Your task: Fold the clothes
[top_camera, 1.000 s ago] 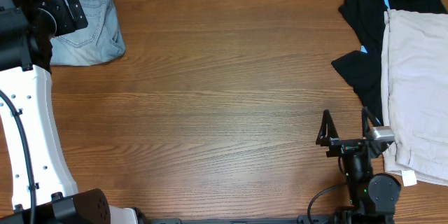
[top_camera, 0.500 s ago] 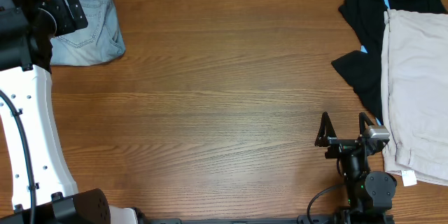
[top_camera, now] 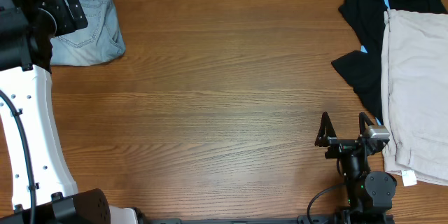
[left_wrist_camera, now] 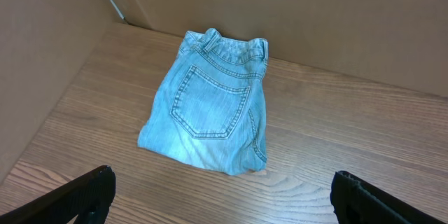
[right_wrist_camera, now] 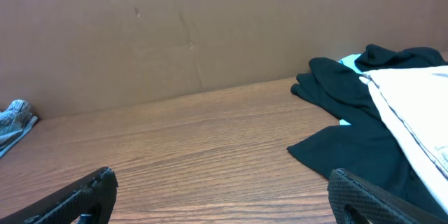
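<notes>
The light-blue denim shorts (top_camera: 89, 24) lie folded in a compact bundle at the table's far left corner, a back pocket facing up and the waistband toward the back wall. They also show in the left wrist view (left_wrist_camera: 210, 101) and as a small edge in the right wrist view (right_wrist_camera: 14, 120). My left gripper (left_wrist_camera: 222, 199) hangs open and empty high above the shorts, not touching them. My right gripper (top_camera: 344, 127) is open and empty, low over the table at the front right.
A black garment (top_camera: 364, 35) and a beige garment (top_camera: 416, 77) lie piled at the right edge, close to my right gripper. A cardboard wall (right_wrist_camera: 210, 28) backs the table. The left arm's white body (top_camera: 31, 126) stands along the left side.
My right gripper has drawn back slightly toward the front edge. The shorts and the left arm have not moved.
</notes>
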